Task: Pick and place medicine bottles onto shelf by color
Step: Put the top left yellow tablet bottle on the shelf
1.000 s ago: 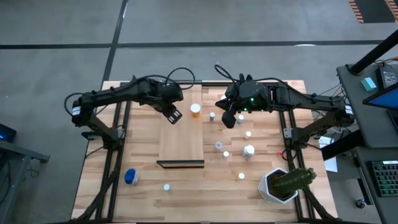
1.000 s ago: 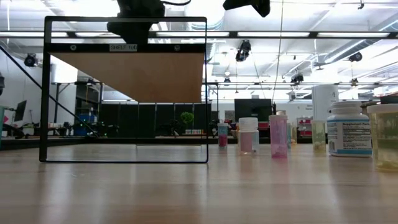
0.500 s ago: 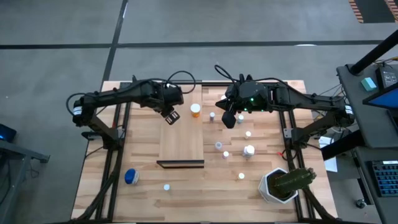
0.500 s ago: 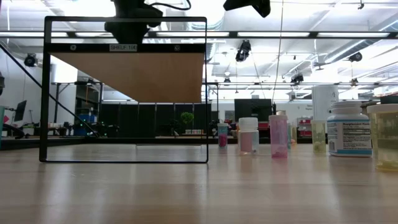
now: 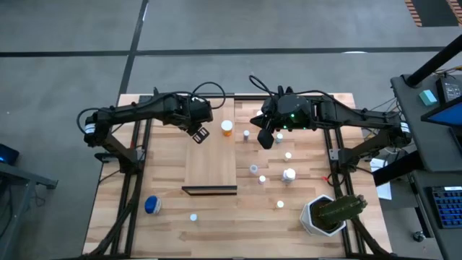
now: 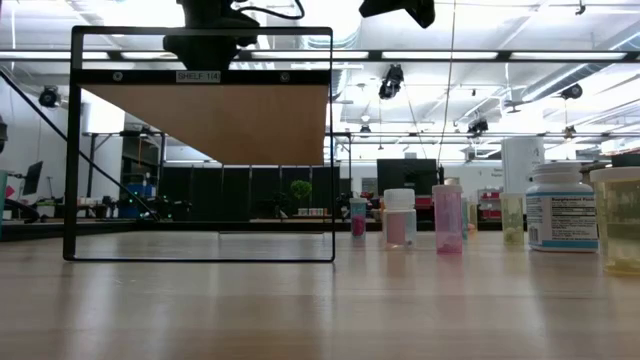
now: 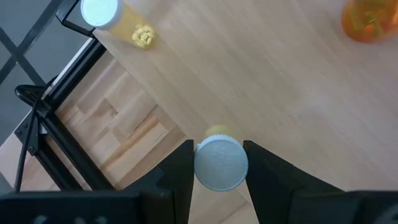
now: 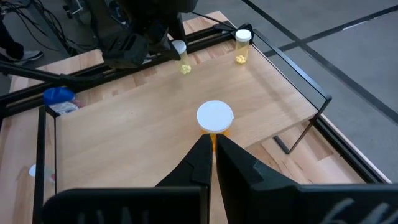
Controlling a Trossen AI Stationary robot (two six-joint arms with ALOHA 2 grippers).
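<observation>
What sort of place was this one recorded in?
Probably a large robotics lab or workshop hall: a bare concrete floor around the planked table, ceiling strip lights over an open room, and a desk with a keyboard beside the rig.

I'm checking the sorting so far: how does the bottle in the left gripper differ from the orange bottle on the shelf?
The held bottle is clear with yellow pills, clamped between the left gripper fingers above the shelf. The orange bottle has an orange body and stands free near the shelf's edge. Both have white caps.
</observation>
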